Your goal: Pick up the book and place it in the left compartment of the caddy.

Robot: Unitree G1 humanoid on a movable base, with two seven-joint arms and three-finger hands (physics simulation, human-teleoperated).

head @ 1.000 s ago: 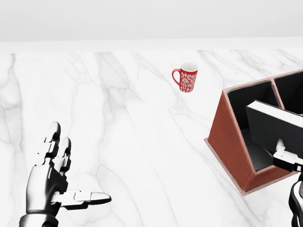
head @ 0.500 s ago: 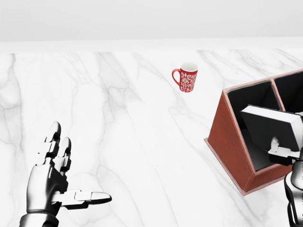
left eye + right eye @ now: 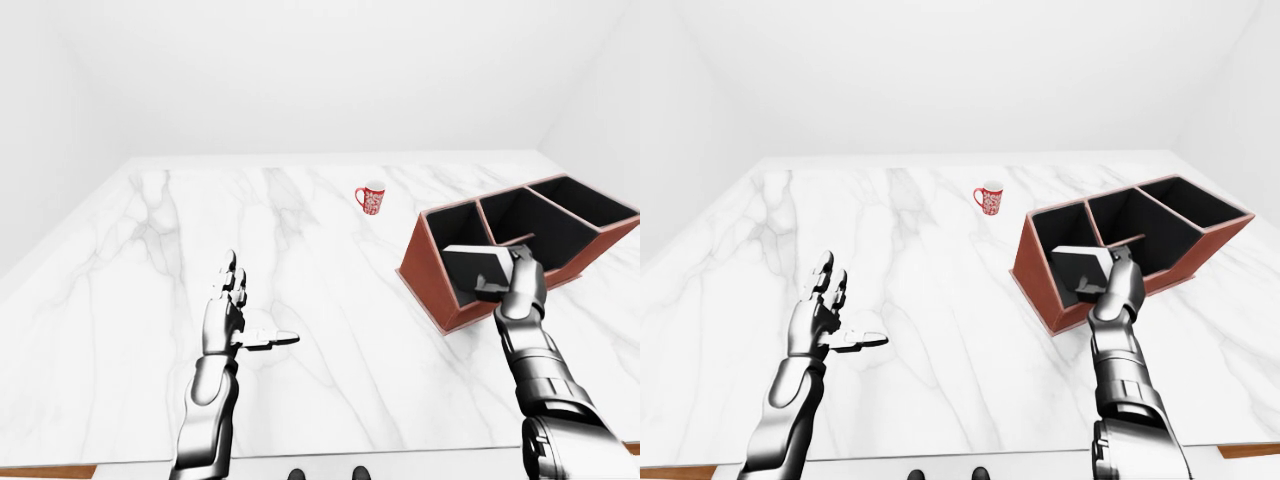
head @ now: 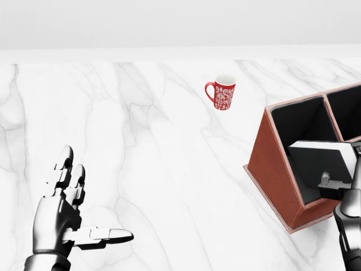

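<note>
Starting with the left-eye view, the book (image 3: 476,270) is seen pinched in the right hand (image 3: 519,288), inside the mouth of the left compartment of the caddy (image 3: 428,270); the left hand (image 3: 226,314) is held well apart over the marble table (image 3: 330,340), fingers spread and empty.

In the head view, the book's (image 4: 321,162) white page edge is shown uppermost and its dark cover tilted into the compartment, thumb pressed on the cover. A red mug (image 4: 221,92) is seen well apart.

In the right-eye view, the release is judged to depend on the book lying between the compartment's walls.
</note>
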